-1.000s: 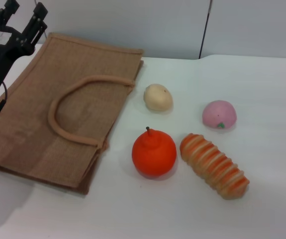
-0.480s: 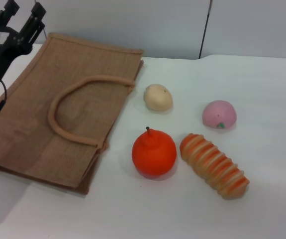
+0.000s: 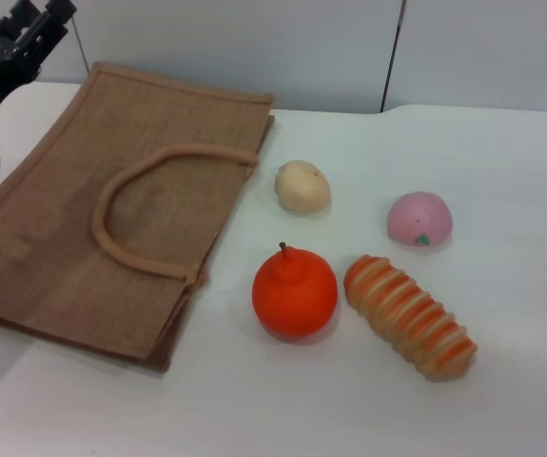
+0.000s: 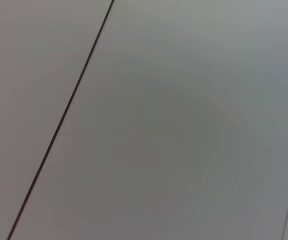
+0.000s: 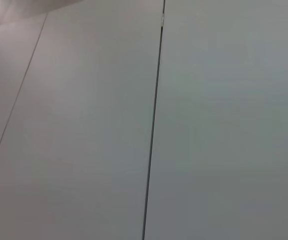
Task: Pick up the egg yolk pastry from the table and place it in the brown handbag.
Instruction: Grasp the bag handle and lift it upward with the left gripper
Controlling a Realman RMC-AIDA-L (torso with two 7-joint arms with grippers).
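The egg yolk pastry [image 3: 302, 186], a small pale cream ball, lies on the white table just right of the brown handbag [image 3: 54, 257]. The handbag is a big burlap tote lying flat at the left, with its loop handle on top. My left gripper [image 3: 40, 13] is raised at the far upper left, beyond the bag's back corner and well away from the pastry. Its black fingers are open with nothing between them. The right gripper is out of view. Both wrist views show only pale wall panels.
An orange fruit [image 3: 294, 292] sits in front of the pastry. A pink dome-shaped bun [image 3: 419, 218] lies to the right, and an orange-striped long bread [image 3: 409, 316] lies beside the fruit. The wall rises behind the table [image 3: 501, 152].
My left arm has turned and shifted slightly, off the bag's left edge toward the picture's corner. The objects on the table have not moved.
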